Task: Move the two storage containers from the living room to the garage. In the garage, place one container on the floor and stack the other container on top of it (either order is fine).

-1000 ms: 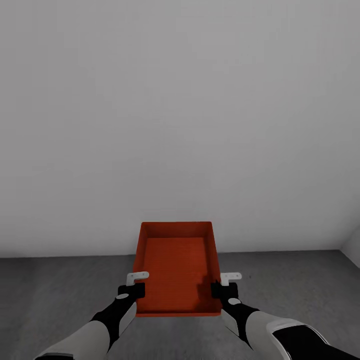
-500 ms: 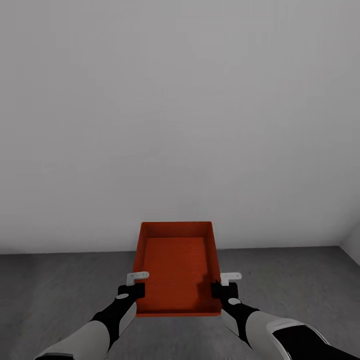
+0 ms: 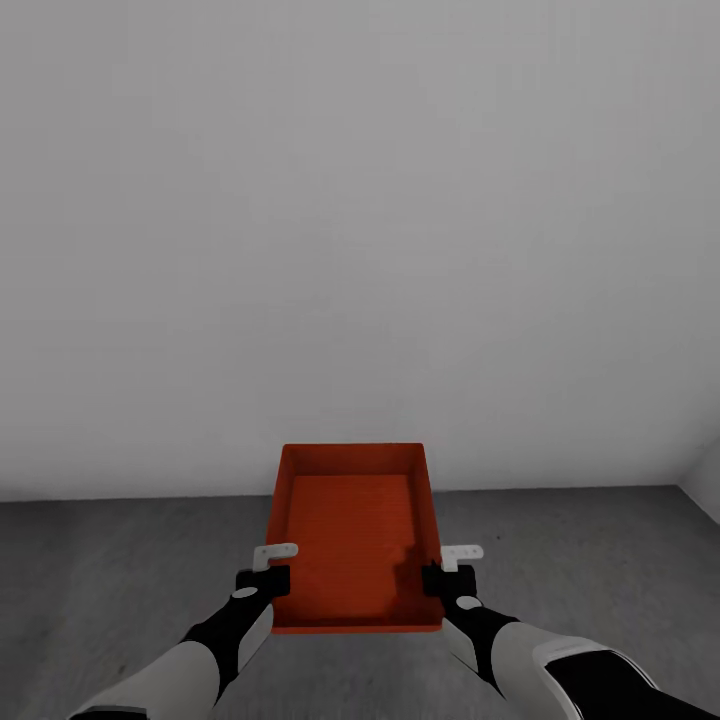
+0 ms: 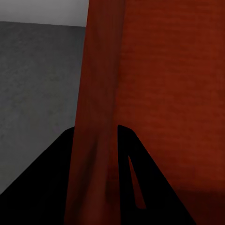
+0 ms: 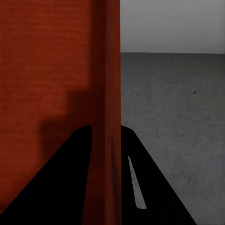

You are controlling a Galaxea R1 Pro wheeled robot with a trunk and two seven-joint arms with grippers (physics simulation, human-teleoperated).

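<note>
**Both grippers pinch one red-orange container above the garage floor**

In the left wrist view, the left gripper (image 4: 96, 154) has its dark fingers (image 4: 140, 183) set on either side of the container's thin side wall, one finger outside and one inside, closed onto that wall. The right wrist view shows the same on the other side: the right gripper (image 5: 105, 159) has its fingers (image 5: 61, 178) straddling the opposite wall and clamped on it.

From the head view, the left gripper (image 3: 264, 578) grips the left long wall near its near end, and the right gripper (image 3: 447, 577) grips the right long wall at about the same place. The storage container (image 3: 352, 520) is an open, lidless rectangular box held between the two arms, roughly level, its long axis pointing away from the robot and its inside empty. A shadow falls across its inner right corner.

Beneath and around it lies the floor (image 3: 120, 560), dark grey and mottled. The container's far end overlaps the line where that floor meets a plain pale grey wall (image 3: 360, 220). At the far right a second wall (image 3: 705, 480) meets the first in a corner.
</note>
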